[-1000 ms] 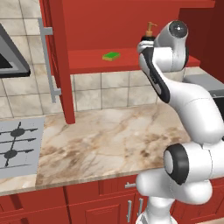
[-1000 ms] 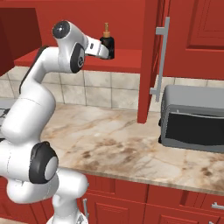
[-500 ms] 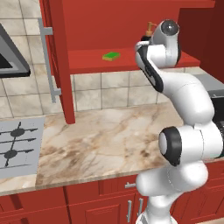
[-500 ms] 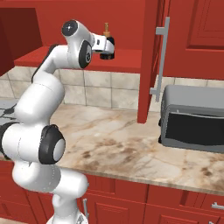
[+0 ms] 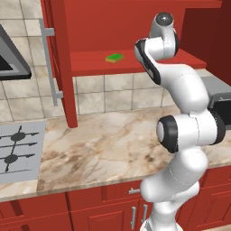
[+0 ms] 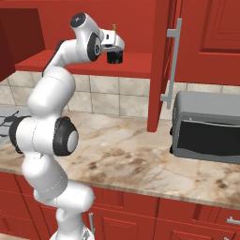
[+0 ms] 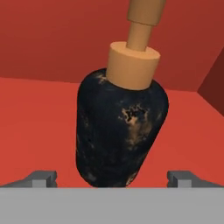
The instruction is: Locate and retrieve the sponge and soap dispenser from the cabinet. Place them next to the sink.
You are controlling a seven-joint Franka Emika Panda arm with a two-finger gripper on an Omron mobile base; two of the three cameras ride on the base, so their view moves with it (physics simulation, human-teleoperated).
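Sponge (image 5: 114,57) and soap dispenser (image 7: 120,131) inside cabinet (image 5: 90,27)

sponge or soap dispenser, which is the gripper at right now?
The soap dispenser: it sits between the open gripper's fingertips. The sponge lies apart on the shelf.

The soap dispenser (image 7: 120,131) is black with tan speckles and a tan-orange pump top. The sponge (image 5: 114,58) is bright green, the cabinet (image 5: 135,27) red.
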